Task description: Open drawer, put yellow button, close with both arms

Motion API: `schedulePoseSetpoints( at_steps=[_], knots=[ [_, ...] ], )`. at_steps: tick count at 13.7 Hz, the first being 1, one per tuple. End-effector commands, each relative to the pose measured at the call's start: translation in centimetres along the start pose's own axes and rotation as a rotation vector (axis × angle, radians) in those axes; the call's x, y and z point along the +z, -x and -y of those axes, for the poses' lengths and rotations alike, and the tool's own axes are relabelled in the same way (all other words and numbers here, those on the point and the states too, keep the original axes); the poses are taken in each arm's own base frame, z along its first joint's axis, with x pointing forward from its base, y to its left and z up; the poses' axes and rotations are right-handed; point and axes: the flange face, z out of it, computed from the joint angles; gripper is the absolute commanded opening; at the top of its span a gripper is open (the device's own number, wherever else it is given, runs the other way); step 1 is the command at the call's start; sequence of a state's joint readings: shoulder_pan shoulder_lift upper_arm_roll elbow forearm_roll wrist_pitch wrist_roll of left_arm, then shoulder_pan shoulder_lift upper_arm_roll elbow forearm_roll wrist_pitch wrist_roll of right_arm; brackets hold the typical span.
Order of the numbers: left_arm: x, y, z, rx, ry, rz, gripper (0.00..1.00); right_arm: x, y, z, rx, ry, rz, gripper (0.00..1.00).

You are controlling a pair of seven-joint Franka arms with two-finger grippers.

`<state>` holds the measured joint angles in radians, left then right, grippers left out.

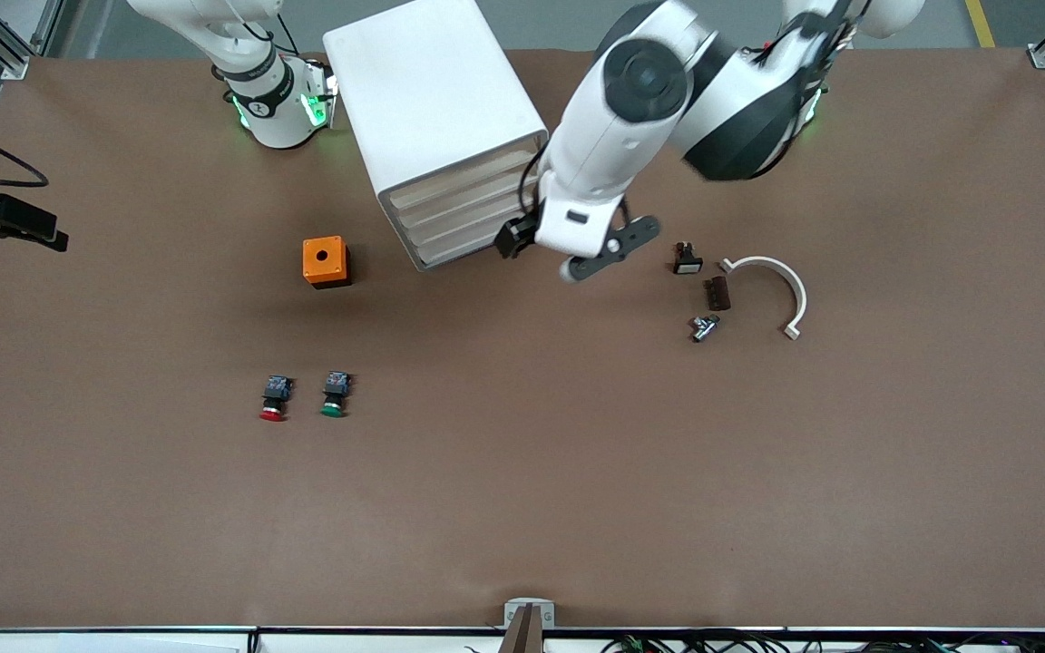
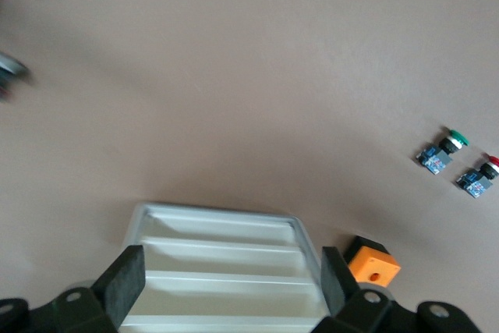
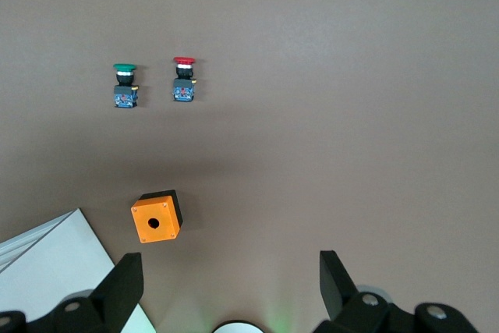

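The white cabinet (image 1: 436,100) stands near the robots' bases with its four drawers all shut. The top drawer (image 1: 459,174) also shows in the left wrist view (image 2: 218,323). My left gripper (image 1: 515,238) hangs just in front of the drawer fronts, open and empty, its fingers (image 2: 125,278) wide on either side of the drawer fronts. My right gripper (image 3: 230,282) is open and empty, held high over the table beside its base; that arm (image 1: 270,91) waits. The yellow button is out of view.
A red-capped button (image 1: 274,399) and a green-capped button (image 1: 335,396) lie nearer the front camera. An orange box (image 1: 326,261) with a hole sits beside the cabinet. A white curved piece (image 1: 772,281) and small dark and metal parts (image 1: 704,295) lie toward the left arm's end.
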<state>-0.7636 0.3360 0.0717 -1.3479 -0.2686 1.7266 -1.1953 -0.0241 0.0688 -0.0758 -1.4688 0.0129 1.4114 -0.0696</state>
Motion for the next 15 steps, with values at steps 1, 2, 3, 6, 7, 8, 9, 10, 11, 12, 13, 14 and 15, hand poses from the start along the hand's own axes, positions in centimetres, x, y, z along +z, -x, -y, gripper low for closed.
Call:
schedulePoseSetpoints(
  at_steps=[1,2,3,6,7,8,9,10,11,12,13,14,15],
  knots=[
    [-6.9,-1.1,4.8,0.08,-0.021,-0.028,0.99,0.0,1.1,-0.1,0.016,-0.01,0.077,1.0],
    [-9.0,-1.7,6.5,0.133,-0.028,-0.021,0.99,-0.1,1.2,0.0,0.016,-0.012,0.076,1.0],
    [-10.8,-3.1,8.6,0.178,-0.046,-0.009,0.99,-0.5,1.5,0.1,0.014,-0.011,0.067,1.0],
    [-15.6,-7.3,15.3,0.291,-0.071,0.024,0.99,-2.4,3.1,0.5,0.007,-0.013,0.038,1.0],
    [-16.3,-8.9,17.0,0.31,-0.078,0.036,0.99,-2.9,3.5,0.7,0.002,-0.012,0.027,1.0],
    [-17.0,-10.5,18.9,0.336,-0.093,0.041,0.99,-3.1,3.7,0.8,-0.004,-0.012,0.022,1.0],
    [-17.5,-12.2,20.7,0.365,-0.109,0.034,0.99,-3.3,3.8,0.7,-0.009,-0.012,0.021,1.0],
    [-17.7,-13.5,22.5,0.391,-0.119,0.035,0.99,-3.5,4.0,0.8,-0.012,-0.01,0.016,1.0],
    [-17.5,-14.6,24.3,0.414,-0.136,0.038,0.99,-3.6,4.2,0.8,-0.013,-0.011,0.016,1.0],
    [-17.5,-15.2,25.9,0.434,-0.161,0.026,0.99,-3.5,4.3,0.8,-0.013,-0.011,0.019,1.0],
    [-16.9,-15.5,26.8,0.439,-0.188,0.007,0.99,-3.7,4.5,1.0,-0.017,-0.011,0.013,1.0],
    [-16.3,-15.6,27.5,0.443,-0.199,-0.019,0.99,-3.6,4.6,1.3,-0.024,-0.009,0.016,1.0],
    [-15.5,-16.0,28.7,0.45,-0.199,-0.041,0.99,-3.8,4.9,1.5,-0.028,-0.008,0.01,1.0]
  ],
)
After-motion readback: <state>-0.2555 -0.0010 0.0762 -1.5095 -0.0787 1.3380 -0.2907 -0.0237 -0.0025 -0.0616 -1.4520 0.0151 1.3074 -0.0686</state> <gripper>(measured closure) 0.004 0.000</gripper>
